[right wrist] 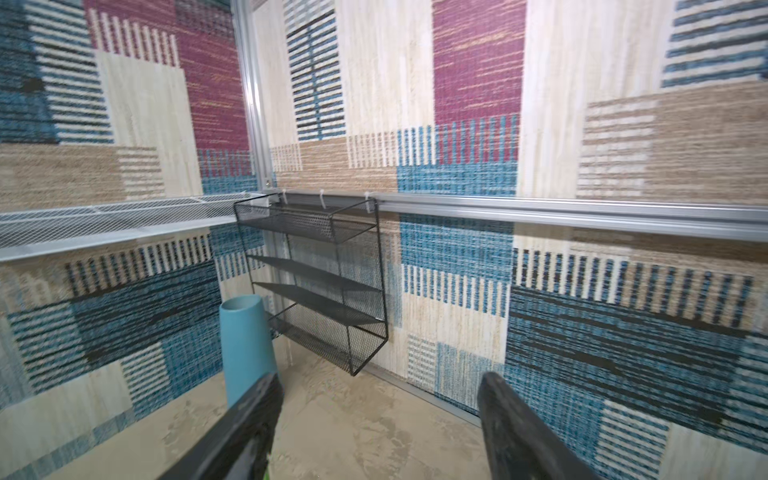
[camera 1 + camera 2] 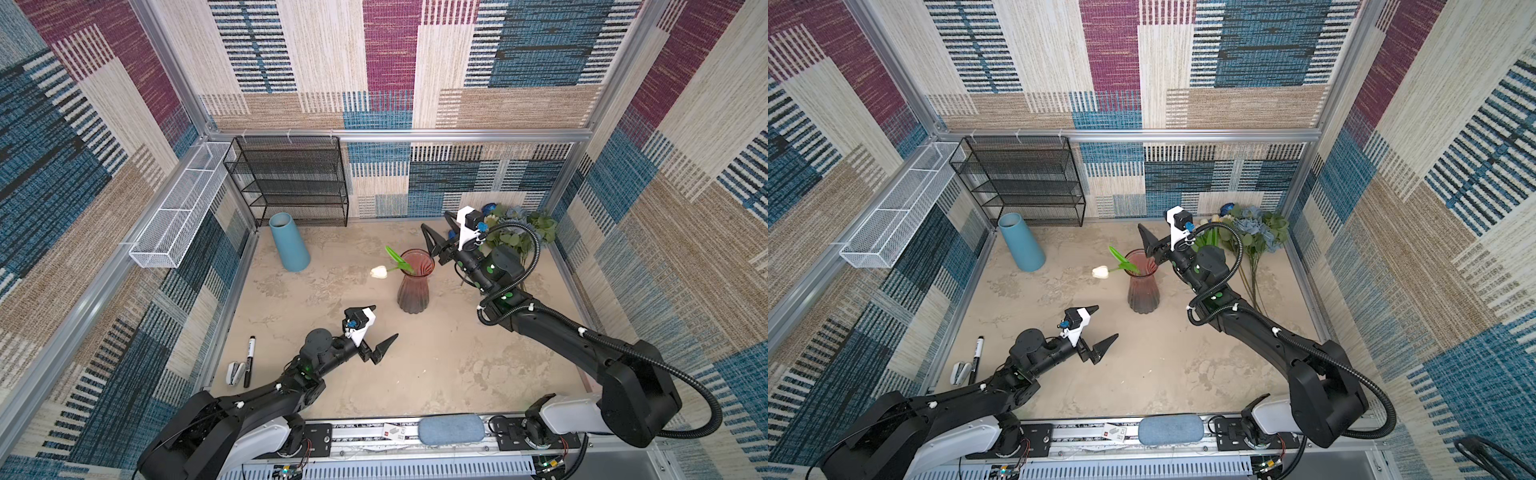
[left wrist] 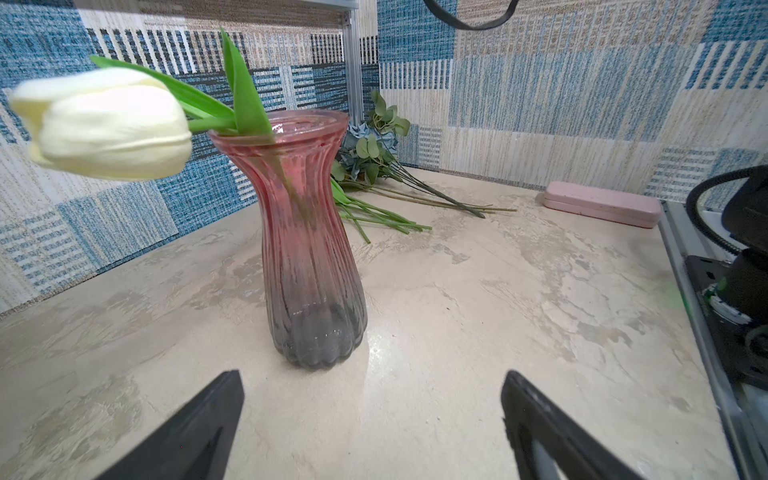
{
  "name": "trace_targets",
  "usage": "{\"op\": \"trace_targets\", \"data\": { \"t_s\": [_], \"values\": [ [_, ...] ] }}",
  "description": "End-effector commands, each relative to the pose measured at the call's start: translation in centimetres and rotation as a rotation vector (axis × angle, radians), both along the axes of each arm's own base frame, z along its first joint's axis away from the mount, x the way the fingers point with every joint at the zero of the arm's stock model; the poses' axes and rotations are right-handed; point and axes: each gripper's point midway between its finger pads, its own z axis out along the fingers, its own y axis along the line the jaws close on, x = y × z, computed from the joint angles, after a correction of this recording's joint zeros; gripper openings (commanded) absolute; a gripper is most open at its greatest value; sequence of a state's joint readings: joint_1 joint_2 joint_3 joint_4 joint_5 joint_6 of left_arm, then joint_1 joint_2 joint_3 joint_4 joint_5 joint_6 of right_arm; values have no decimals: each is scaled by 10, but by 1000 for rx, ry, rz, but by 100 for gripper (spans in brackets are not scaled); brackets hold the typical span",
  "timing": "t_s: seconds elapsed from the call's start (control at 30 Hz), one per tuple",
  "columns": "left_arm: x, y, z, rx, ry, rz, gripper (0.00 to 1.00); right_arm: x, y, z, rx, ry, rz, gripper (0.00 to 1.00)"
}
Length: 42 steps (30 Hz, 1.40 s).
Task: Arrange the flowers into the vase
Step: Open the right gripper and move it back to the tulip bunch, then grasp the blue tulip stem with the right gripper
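Observation:
A pink ribbed glass vase [image 2: 415, 282] [image 2: 1143, 282] [image 3: 307, 249] stands mid-table. One white tulip [image 2: 379, 272] [image 2: 1100, 272] [image 3: 108, 124] has its stem in the vase, and its head leans out over the rim to the left. The other flowers [image 2: 519, 232] [image 2: 1254, 232] [image 3: 374, 166] lie in a pile at the back right corner. My right gripper [image 2: 435, 220] [image 2: 1152, 226] [image 1: 379, 376] hovers well above the vase's rim, open and empty. My left gripper [image 2: 384, 322] [image 2: 1106, 321] [image 3: 372, 374] is open in front of and to the left of the vase, holding nothing.
A blue tapered tube [image 2: 289, 243] [image 1: 245, 345] stands at the back left beside a black mesh shelf [image 2: 291, 183]. A white wire basket [image 2: 178, 208] hangs on the left wall. A marker [image 2: 249, 361] lies near the left edge, and a pink case [image 3: 602, 203] by the right wall.

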<state>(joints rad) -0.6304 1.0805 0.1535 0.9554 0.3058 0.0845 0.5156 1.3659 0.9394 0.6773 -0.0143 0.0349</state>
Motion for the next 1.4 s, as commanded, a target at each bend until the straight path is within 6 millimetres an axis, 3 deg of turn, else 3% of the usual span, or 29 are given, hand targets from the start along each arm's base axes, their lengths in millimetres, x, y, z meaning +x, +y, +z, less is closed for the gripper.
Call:
{"op": "trace_targets", "data": {
  "t_s": [0.0, 0.1, 0.2, 0.37, 0.43, 0.77, 0.87, 1.0, 1.13, 1.37],
  "values": [
    [-4, -1, 3, -7, 0, -15, 100, 27, -40, -19, 52, 152, -171, 79],
    [-2, 1, 3, 4, -7, -2, 100, 47, -74, -49, 118, 309, -192, 78],
    [-2, 1, 2, 8, -5, 0, 100, 63, -92, -88, 122, 464, -189, 74],
    [0, -2, 0, 12, 2, -5, 100, 90, -96, -171, -12, 776, -196, 59],
    [-1, -4, -1, 8, 4, -16, 99, 95, -99, -196, -56, 855, -200, 54],
    [0, -4, -2, 15, 10, -13, 99, 126, -125, -317, -355, 1217, -318, 46],
    [0, -3, -2, 22, 3, -10, 99, 137, -130, -326, -412, 1238, -347, 47],
    [2, 0, -2, 35, -2, 10, 99, 140, -143, -332, -462, 1240, -407, 48],
    [2, -2, -3, 32, 4, 2, 99, 138, -144, -342, -487, 1254, -386, 48],
    [2, -5, -3, 24, 15, -10, 99, 141, -145, -358, -507, 1274, -363, 39]
  ]
}}
